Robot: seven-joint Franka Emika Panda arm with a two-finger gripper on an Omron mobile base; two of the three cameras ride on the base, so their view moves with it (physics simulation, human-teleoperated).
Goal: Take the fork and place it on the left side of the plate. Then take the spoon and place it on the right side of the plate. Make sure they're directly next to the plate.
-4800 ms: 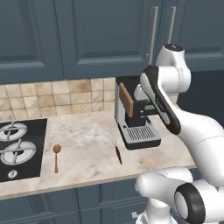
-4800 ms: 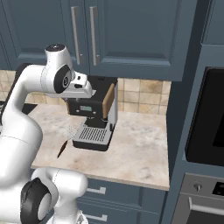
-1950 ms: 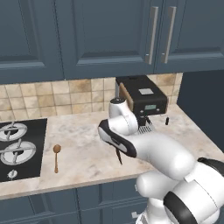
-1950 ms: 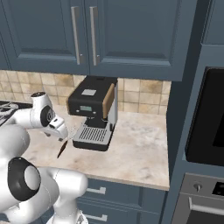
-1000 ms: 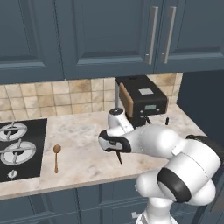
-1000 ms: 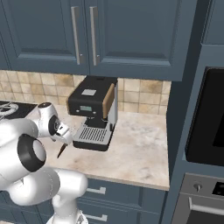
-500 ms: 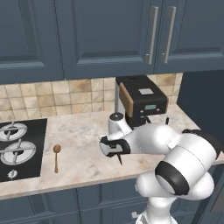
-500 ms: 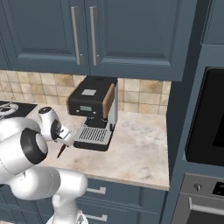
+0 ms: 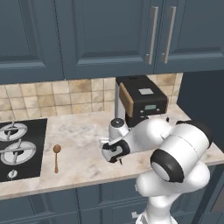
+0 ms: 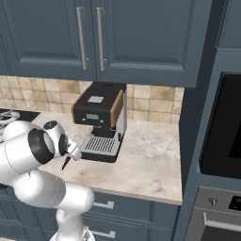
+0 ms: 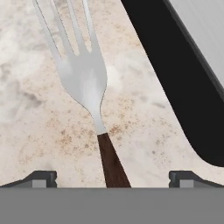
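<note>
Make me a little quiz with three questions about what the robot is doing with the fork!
1. True or false: the fork lies flat on the counter, with the open fingers standing one on each side of its dark handle.
2. What lies on the counter near the stove? A) a knife B) the wooden spoon C) a cup
3. Fill in: the big black machine next to the fork is a coffee ____.

Key: 1 true; 2 B; 3 machine.
</note>
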